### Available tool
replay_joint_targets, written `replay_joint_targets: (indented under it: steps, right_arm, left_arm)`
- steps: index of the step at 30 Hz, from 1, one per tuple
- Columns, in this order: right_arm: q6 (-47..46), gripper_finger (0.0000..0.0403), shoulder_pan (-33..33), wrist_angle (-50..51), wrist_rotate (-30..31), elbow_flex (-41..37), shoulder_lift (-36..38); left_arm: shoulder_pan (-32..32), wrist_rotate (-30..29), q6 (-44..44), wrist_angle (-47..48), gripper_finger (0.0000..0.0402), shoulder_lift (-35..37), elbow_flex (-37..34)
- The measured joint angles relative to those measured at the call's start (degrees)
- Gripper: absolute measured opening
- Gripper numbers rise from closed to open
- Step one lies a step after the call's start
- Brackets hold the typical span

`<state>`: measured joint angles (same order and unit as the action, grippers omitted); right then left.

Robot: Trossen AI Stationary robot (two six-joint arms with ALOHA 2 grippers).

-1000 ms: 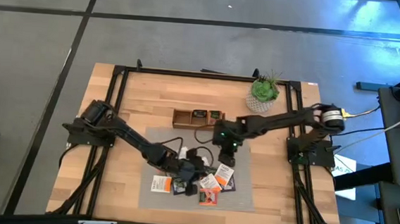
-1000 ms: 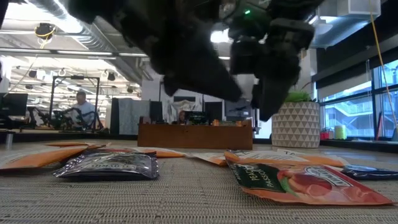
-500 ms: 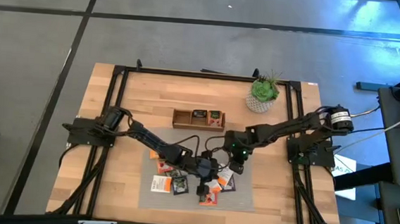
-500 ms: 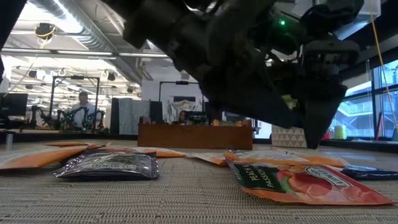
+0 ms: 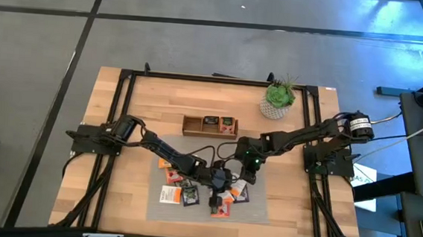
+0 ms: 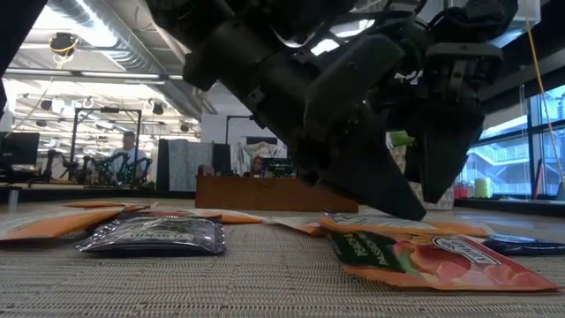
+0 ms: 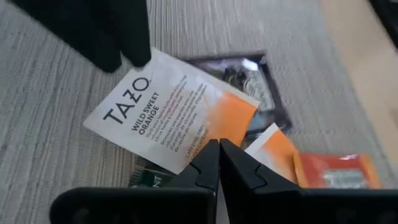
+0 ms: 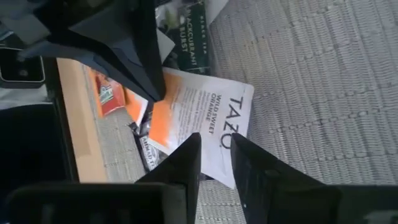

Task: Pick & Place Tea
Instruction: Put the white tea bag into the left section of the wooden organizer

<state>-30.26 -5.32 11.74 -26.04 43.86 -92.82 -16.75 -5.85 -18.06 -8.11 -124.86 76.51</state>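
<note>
Several tea sachets lie flat on a grey mat [image 5: 210,189]. A white and orange sachet [image 7: 168,118] [image 8: 199,118] lies among them, partly over a black one [image 7: 249,78]. My left gripper [image 7: 218,149] [image 5: 220,182] is shut, its tips down at this sachet's orange end. My right gripper [image 8: 214,149] [image 5: 244,169] is open just over the sachet's white end; whether it touches I cannot tell. In the low view both grippers [image 6: 388,190] [image 6: 441,177] come down side by side. My left gripper meets the orange end [image 7: 214,127] of the white and orange sachet with its shut fingertips [image 8: 155,87], slanting down from above and from the table's left. Whether the tips pinch the edge or only rest on it I cannot tell. The sachet lies flat.
A wooden tray [image 5: 209,126] [image 6: 276,193] with sachets in it stands beyond the mat. A potted plant [image 5: 278,99] stands at the far right. An orange peach sachet [image 6: 424,261] and a black sachet [image 6: 154,237] lie near the low camera. Bare wood surrounds the mat.
My left gripper has moved toward the table's right and come down onto the white and orange sachet. My right gripper has moved a little toward the near edge and right, and has lowered beside the left one. The sachets have stayed where they were.
</note>
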Motion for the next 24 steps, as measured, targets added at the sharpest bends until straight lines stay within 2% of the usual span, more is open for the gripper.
replay_joint_targets:
  steps: [4,10,13,18,24]
  right_arm:
    - [-2.6,0.0121,0.0,0.0,0.0,0.0,0.0]
    - [-4.1,0.0198,0.0,0.0,-0.1,0.0,0.0]
    - [-8.0,0.0227,0.0,0.2,-0.7,0.0,-0.3]
    - [-8.5,0.0237,-0.6,0.1,-2.6,0.1,-2.6]
    - [-8.4,0.0223,-0.7,-1.4,-4.7,0.1,-4.6]
  left_arm:
    - [0.0,-0.2,0.0,1.5,0.0006,0.0,0.0]
    - [0.0,-0.3,-0.2,1.8,0.0006,-0.2,0.1]
    - [0.0,-0.6,0.4,1.8,0.0008,-0.3,0.1]
    - [0.0,-0.7,0.7,1.9,0.0010,-0.3,0.1]
    - [0.0,-0.8,0.8,2.1,0.0007,-0.3,0.1]
